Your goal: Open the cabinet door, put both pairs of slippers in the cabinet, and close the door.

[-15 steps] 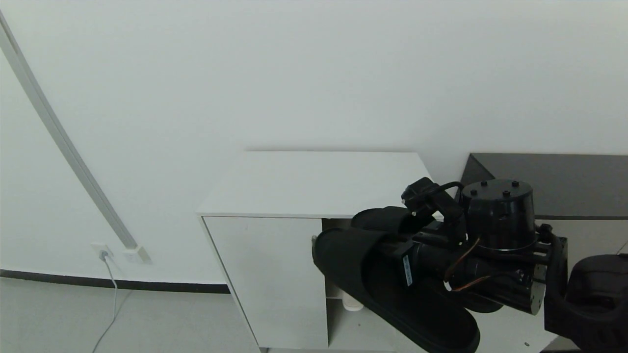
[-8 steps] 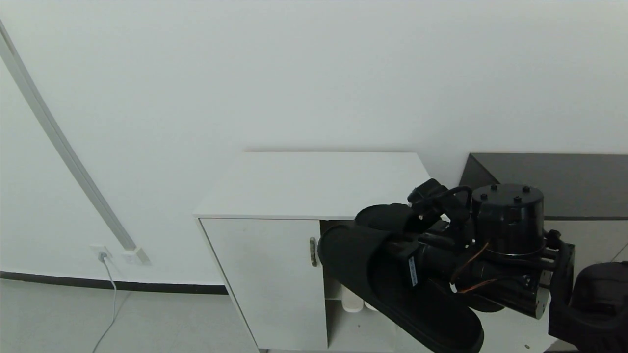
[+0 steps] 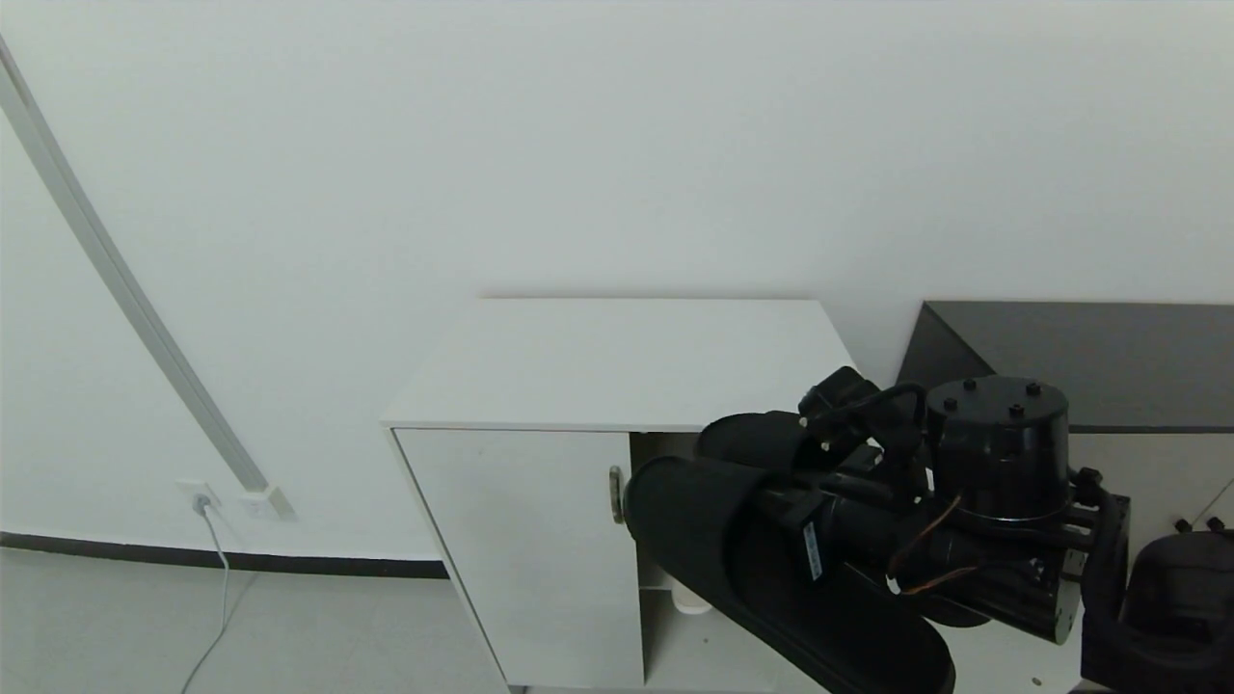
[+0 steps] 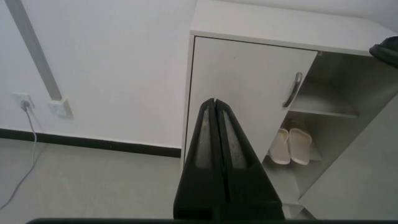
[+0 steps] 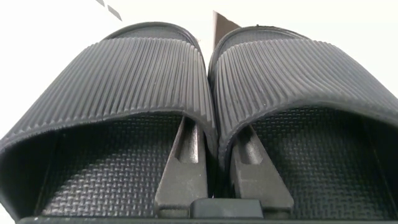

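The pair of black slippers point(image 3: 762, 540) hangs in front of the open right half of the white cabinet point(image 3: 598, 366), toes pointing at the opening. My right gripper point(image 5: 214, 171) is shut on the two touching inner edges of the black slippers point(image 5: 149, 81), one finger under each strap. A pair of white slippers point(image 4: 291, 146) lies on the lower shelf inside the cabinet point(image 4: 249, 93). The left door point(image 3: 521, 540) with its metal handle point(image 3: 614, 494) is shut. My left gripper point(image 4: 214, 102) is shut on nothing, low and facing the cabinet's front.
A dark-topped unit point(image 3: 1080, 357) stands right of the cabinet. A wall socket with a cable point(image 3: 202, 499) and a slanted grey trunking point(image 3: 125, 280) are on the left wall. Bare floor lies left of the cabinet.
My right arm with the black slippers has sunk a little and drawn slightly right, uncovering the left door's handle. The head view itself has shifted slightly.
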